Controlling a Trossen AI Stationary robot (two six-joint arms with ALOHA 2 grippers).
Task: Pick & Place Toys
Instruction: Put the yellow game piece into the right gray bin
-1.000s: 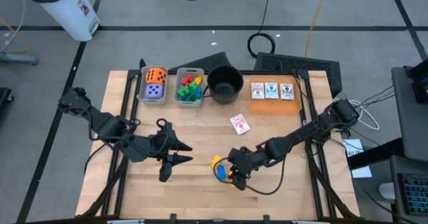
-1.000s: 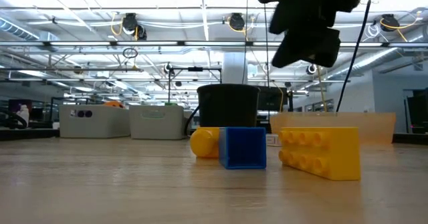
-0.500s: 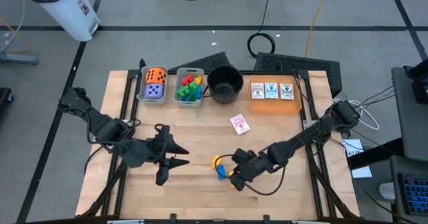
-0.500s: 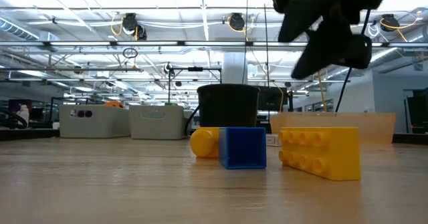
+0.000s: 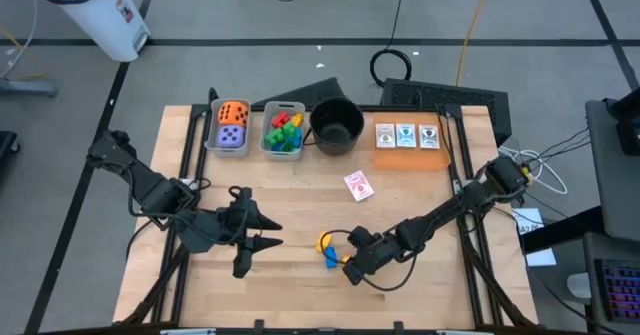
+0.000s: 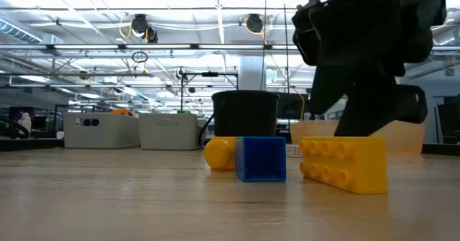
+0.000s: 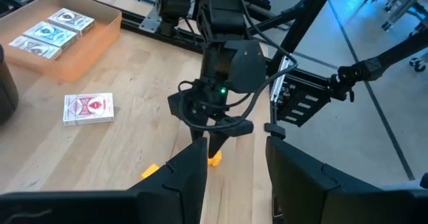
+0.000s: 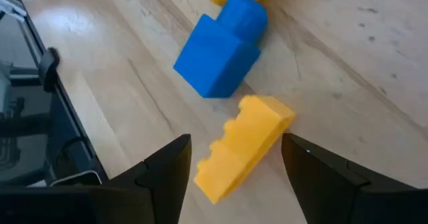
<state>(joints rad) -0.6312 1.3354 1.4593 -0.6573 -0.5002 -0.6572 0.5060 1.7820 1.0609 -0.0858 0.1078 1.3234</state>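
Hovering — right gripper (image 8: 231, 177): low over the front of the desk (image 5: 300, 285), its fingers (image 8: 164, 174) spread on either side of the yellow block (image 8: 244, 144), not touching it, holding nothing.
Yellow block: flat on the desk, just beside the blue block (image 8: 221, 53).
Blue block: touching a yellow rounded piece (image 6: 219, 153) behind it.
Left gripper (image 5: 262, 232): waits left of the blocks — fingers partly apart, empty.
Playing card (image 5: 358, 185): lies alone mid-desk.
Dice bin (image 5: 229, 126), block bin (image 5: 283, 130), black pot (image 5: 335, 125), card tray (image 5: 408, 138): along the far edge.
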